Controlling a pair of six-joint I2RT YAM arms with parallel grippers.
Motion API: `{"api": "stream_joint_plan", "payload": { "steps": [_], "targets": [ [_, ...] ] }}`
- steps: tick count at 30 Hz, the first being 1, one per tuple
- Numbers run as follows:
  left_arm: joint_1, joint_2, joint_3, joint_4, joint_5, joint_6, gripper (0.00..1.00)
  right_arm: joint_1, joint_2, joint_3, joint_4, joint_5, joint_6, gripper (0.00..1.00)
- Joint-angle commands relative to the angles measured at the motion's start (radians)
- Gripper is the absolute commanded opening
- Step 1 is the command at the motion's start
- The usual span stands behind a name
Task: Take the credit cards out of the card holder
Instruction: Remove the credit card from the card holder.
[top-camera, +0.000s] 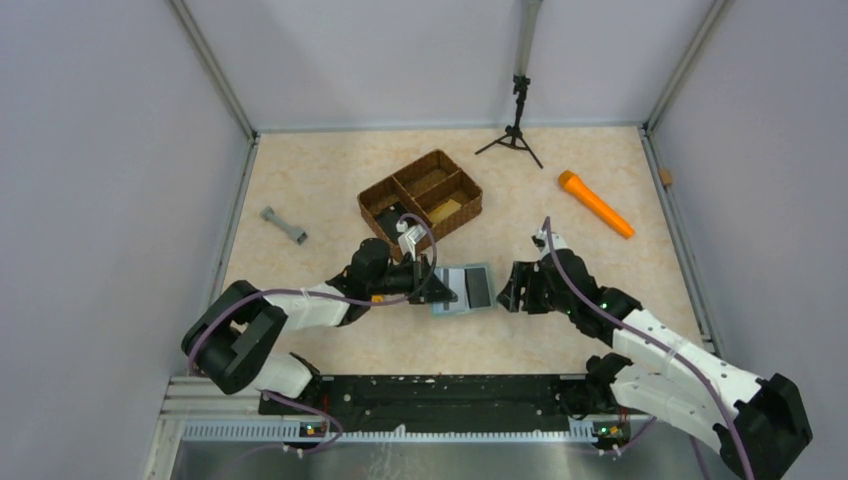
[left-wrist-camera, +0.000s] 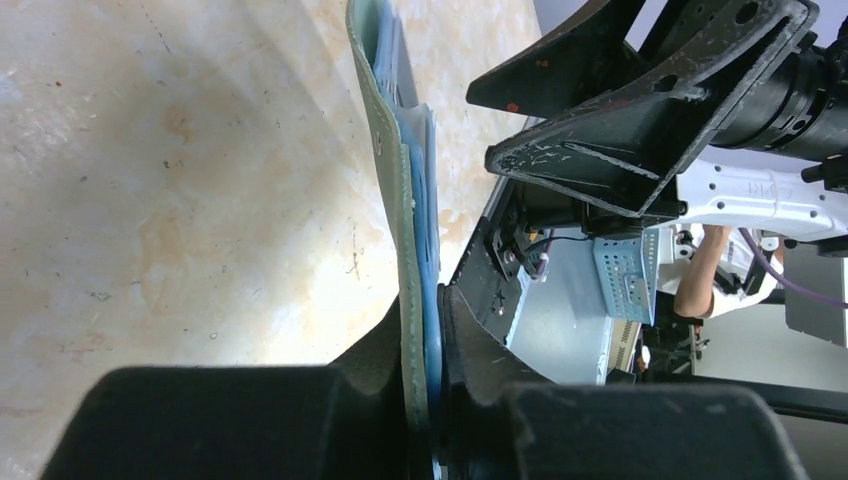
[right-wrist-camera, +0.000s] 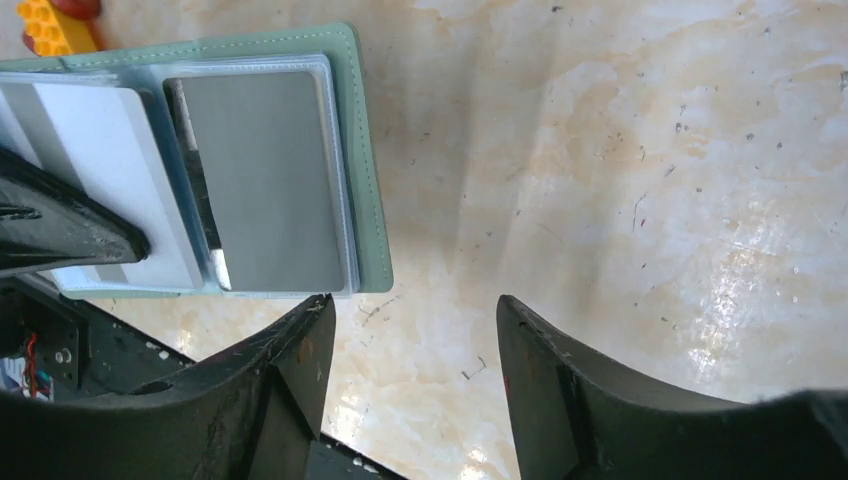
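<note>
Left wrist: left claw (left-wrist-camera: 425, 330) clamped on edge-on card holder (left-wrist-camera: 385, 150); pale credit card (right-wrist-camera: 100, 160) partly covered by claw; right claw (right-wrist-camera: 412, 305) apart.

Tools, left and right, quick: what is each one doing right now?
Left tool: closed, clamping the card holder by its edge.
Right tool: open, holding nothing.

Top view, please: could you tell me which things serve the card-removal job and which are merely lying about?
Job: card holder, credit cards in its pockets, left gripper clamping it, right gripper open beside it.
Lying about: woven basket, orange cylinder, grey dumbbell-shaped piece, tripod.
</note>
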Motion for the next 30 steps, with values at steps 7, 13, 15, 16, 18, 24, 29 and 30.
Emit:
{"api": "stream_joint_plan", "payload": {
  "steps": [7,13,15,16,18,24,29,30],
  "targets": [
    [0.003,-0.029,-0.004,0.04,0.033,0.005,0.0,-0.003,-0.161,0.004,0.043,-0.161,-0.014,0.5],
    [-0.005,-0.001,-0.019,0.183,0.094,-0.057,0.0,-0.004,-0.06,-0.044,0.31,-0.361,0.063,0.39],
    [-0.012,0.01,-0.024,0.258,0.121,-0.081,0.0,-0.004,-0.027,-0.048,0.375,-0.386,0.077,0.38],
    [-0.014,0.016,-0.026,0.283,0.133,-0.092,0.01,-0.004,-0.019,-0.049,0.398,-0.386,0.084,0.38],
    [-0.019,0.024,-0.026,0.325,0.154,-0.113,0.01,-0.005,-0.019,-0.057,0.445,-0.385,0.095,0.38],
    [-0.029,0.041,-0.018,0.44,0.188,-0.193,0.01,-0.004,-0.063,-0.095,0.532,-0.383,0.132,0.38],
    [-0.046,0.049,-0.013,0.548,0.221,-0.253,0.02,-0.007,-0.093,-0.089,0.52,-0.372,0.147,0.32],
    [-0.047,0.051,-0.009,0.559,0.228,-0.261,0.02,-0.007,-0.109,-0.091,0.521,-0.366,0.153,0.3]
  ]
}}
